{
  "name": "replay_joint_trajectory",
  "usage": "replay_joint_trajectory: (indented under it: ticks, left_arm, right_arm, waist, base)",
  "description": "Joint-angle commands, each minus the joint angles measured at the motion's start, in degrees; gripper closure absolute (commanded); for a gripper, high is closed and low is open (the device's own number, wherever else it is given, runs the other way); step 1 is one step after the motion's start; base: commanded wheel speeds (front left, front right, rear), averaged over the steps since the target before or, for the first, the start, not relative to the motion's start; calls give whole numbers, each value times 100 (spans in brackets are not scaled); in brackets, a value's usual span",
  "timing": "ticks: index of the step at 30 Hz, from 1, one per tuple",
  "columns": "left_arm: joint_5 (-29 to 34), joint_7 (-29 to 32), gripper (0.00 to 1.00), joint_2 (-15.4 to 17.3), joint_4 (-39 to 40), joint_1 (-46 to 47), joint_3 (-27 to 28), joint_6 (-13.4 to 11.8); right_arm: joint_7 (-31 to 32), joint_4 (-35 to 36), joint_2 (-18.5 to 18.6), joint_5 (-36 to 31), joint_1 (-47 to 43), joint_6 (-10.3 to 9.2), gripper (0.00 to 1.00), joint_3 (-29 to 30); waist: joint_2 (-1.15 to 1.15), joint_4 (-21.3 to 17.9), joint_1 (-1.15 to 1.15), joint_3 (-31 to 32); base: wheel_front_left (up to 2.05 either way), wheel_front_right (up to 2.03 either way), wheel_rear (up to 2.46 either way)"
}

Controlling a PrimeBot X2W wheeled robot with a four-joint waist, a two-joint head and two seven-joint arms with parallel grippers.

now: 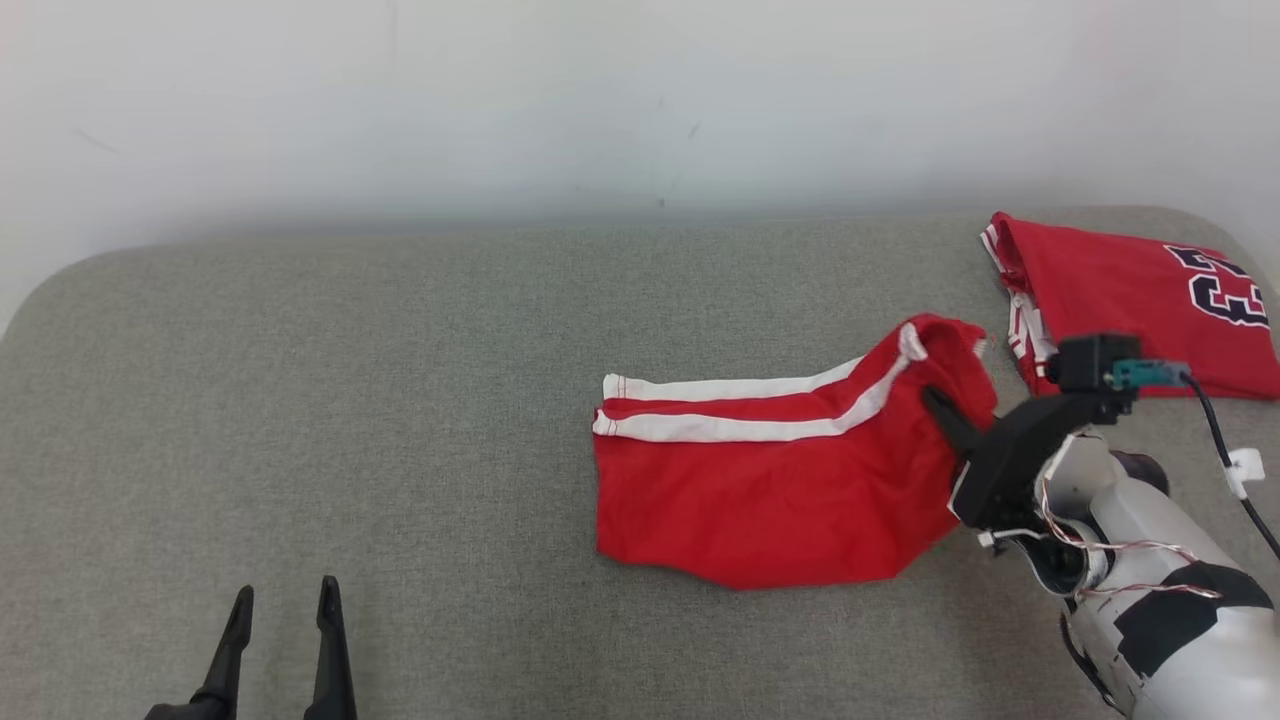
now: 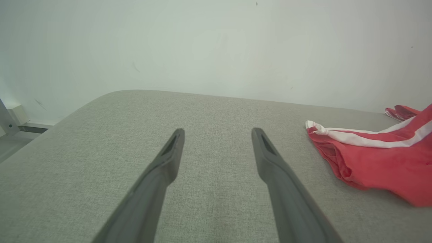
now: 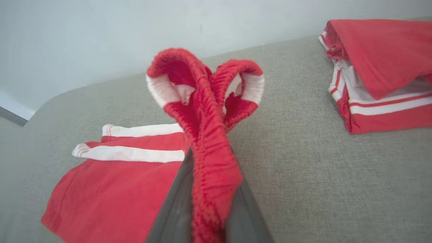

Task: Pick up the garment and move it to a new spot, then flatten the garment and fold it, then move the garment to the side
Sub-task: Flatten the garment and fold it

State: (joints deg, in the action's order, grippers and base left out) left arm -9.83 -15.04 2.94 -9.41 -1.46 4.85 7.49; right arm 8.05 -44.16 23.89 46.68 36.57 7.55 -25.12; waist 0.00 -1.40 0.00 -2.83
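The garment (image 1: pixel 770 490) is a pair of red shorts with white side stripes, folded and lying right of centre on the grey padded surface. My right gripper (image 1: pixel 945 412) is shut on its elastic waistband (image 3: pixel 209 162), which bunches up between the two fingers and lifts the garment's right end off the surface. In the right wrist view the waistband loops up above the fingers (image 3: pixel 175 209). My left gripper (image 1: pixel 283 600) stands open at the lower left, well clear of the garment (image 2: pixel 378 158), with nothing between its fingers (image 2: pixel 168 162).
A folded red jersey (image 1: pixel 1140 300) with dark numbers and white trim lies at the back right corner (image 3: pixel 378 74), close to my right arm. The grey padded surface (image 1: pixel 350 400) stretches bare to the left. A pale wall runs behind it.
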Motion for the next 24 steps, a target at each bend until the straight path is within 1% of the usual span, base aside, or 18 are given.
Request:
replay_joint_trajectory:
  ticks: [1, 6, 8, 12, 16, 17, 19, 24]
  left_arm:
    - [-46, -18, 0, -8, -18, -43, -34, -33]
    - [-242, -18, 0, -8, -31, 9, -150, -75]
    - [-236, -17, 0, -7, -33, 22, -177, -85]
    - [-303, -18, 0, -8, -41, 100, -298, -116]
    - [-374, -18, 0, -9, -45, 131, -406, -139]
    - [-399, -17, 0, -8, -55, 165, -453, -157]
    - [-444, -17, 0, -8, -64, 192, -484, -182]
    - [-521, -18, 0, -8, -97, 264, -585, -201]
  right_arm:
    - [239, 226, -56, 267, -2, -16, 100, -13]
    - [1026, 775, -227, 951, -51, -16, 100, 27]
    - [1144, 834, -272, 1032, -55, -16, 100, 42]
    - [1484, 899, -515, 1282, -10, -16, 100, 158]
    - [1649, 715, -821, 1267, 114, -16, 100, 294]
    - [1664, 512, -970, 1201, 190, -16, 100, 376]
    - [1646, 316, -1155, 1167, 300, -16, 100, 460]
    - [1538, -194, -1458, 826, 534, -16, 100, 502]
  waist:
    - [0, -3, 0, 14]
    - [0, 71, 0, 19]
    - [0, 97, 0, 15]
    - [0, 237, 0, -18]
    - [0, 375, 0, -71]
    - [0, 446, 0, -108]
    - [0, 511, 0, -145]
    - [0, 681, 0, -214]
  base:
    - [0, 0, 0]
    - [0, 0, 0]
    - [0, 0, 0]
    - [0, 0, 0]
    - [0, 0, 0]
    - [0, 0, 0]
    - [0, 0, 0]
    - [0, 0, 0]
